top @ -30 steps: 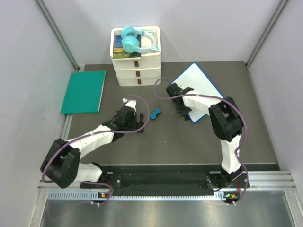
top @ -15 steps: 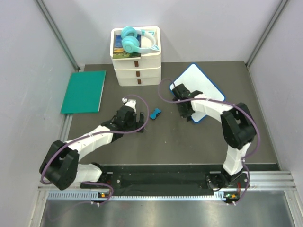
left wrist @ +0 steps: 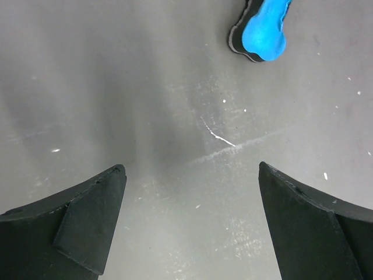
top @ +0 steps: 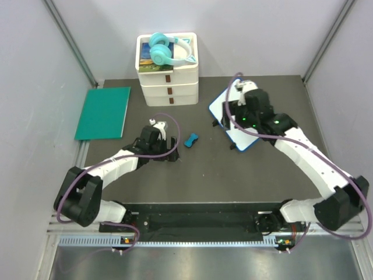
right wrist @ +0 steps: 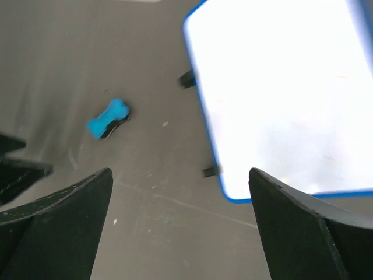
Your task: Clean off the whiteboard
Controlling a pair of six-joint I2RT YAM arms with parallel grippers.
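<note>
Right gripper (right wrist: 180,233) has swung up over the whiteboard (right wrist: 280,99), jaws wide, empty. Left gripper (left wrist: 192,227), jaws equally open, faces the blue eraser (left wrist: 263,32); the board is already blank.

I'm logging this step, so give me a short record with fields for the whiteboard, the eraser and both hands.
whiteboard: on the table, right of centre
blue eraser: on table, left of whiteboard, not held
left hand: open, empty, just short of eraser
right hand: open, empty, over whiteboard's edge
</note>
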